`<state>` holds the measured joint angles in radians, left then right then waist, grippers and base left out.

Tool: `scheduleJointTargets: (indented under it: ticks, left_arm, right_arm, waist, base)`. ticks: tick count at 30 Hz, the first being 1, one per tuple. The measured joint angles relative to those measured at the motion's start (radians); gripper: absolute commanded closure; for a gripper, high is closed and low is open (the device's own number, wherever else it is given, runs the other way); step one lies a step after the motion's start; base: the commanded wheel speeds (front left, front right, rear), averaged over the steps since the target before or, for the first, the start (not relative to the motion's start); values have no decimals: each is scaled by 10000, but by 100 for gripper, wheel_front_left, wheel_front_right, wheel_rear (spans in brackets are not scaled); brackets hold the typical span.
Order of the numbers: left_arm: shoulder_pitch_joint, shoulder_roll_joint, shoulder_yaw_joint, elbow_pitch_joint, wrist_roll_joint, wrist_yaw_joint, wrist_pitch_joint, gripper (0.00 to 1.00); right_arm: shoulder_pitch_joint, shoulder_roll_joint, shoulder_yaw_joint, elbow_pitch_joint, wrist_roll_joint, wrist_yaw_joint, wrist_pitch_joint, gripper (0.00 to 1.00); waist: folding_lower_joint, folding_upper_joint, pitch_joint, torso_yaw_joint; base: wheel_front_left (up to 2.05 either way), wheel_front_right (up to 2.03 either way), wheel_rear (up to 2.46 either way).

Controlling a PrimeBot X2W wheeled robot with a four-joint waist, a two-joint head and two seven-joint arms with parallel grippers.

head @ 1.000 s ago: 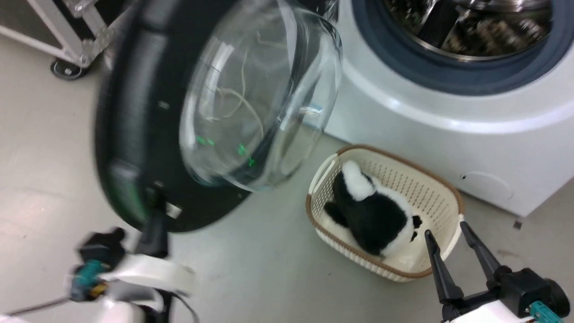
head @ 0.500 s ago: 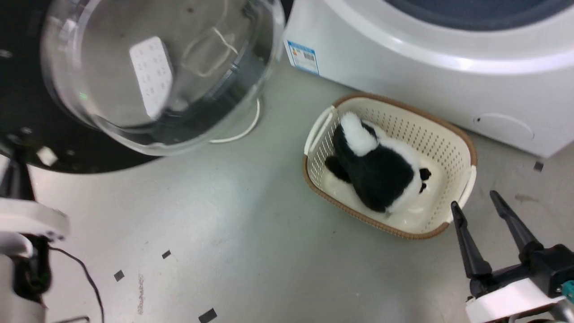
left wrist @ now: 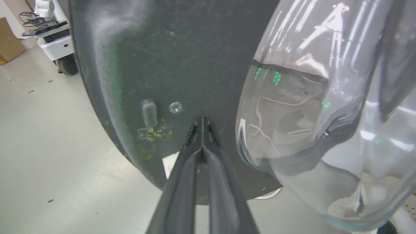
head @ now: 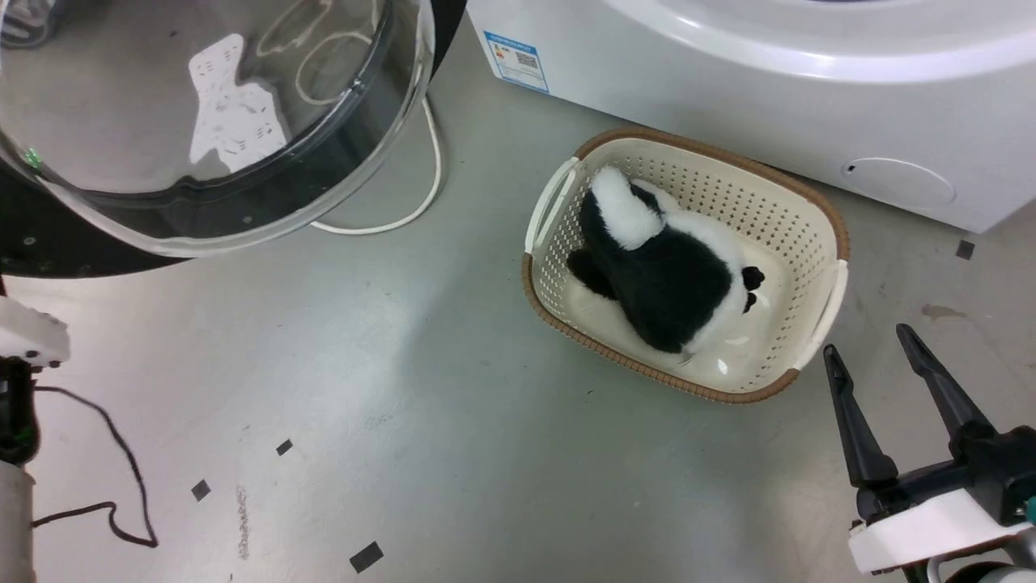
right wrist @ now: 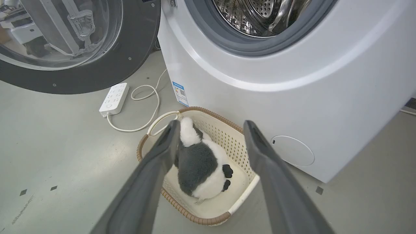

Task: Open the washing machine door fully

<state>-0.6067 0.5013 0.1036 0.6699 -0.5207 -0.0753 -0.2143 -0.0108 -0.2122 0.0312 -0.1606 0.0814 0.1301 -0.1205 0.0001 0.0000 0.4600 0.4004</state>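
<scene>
washing machine door (left wrist: 156, 58) swung wider in last second, looks near fully open; left gripper (left wrist: 202, 123) fingers together on rim, right gripper (head: 866, 340) splayed

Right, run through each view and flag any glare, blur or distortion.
Head view: sharp, pale sheen on the floor, door glass see-through. Left wrist view: white streaks and green glints on the glass, left hand soft up close. Right wrist view: washing machine front bowed, likely the wide lens, right hand blurred.

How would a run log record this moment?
washing machine door: open wide | left tool: shut, at its rim | right tool: open, near basket
</scene>
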Motion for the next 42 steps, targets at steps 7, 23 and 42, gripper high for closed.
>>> scheduleJointTargets:
  ticks: [7,23,42]
  left_arm:
    - [-46,125,6,297,422,-174,-380,100]
    - [3819,-2782,284,-5448,1948,-203,-431,70]
    - [6587,-4266,-1549,-6146,3910,685,-431,0]
  right_arm:
    - [-26,282,-50,297,-15,0,-334,0]
    - [-187,1409,-988,1166,-209,0,-1260,0]
    - [831,1565,-731,1335,100,0,-1369,0]
  waist:
    - [-1,1,-469,-190]
    - [-3,1,-2586,-1475]
    - [-2,1,-4187,-3113]
  base:
    - [0,0,0]
    - [0,0,0]
    - [0,0,0]
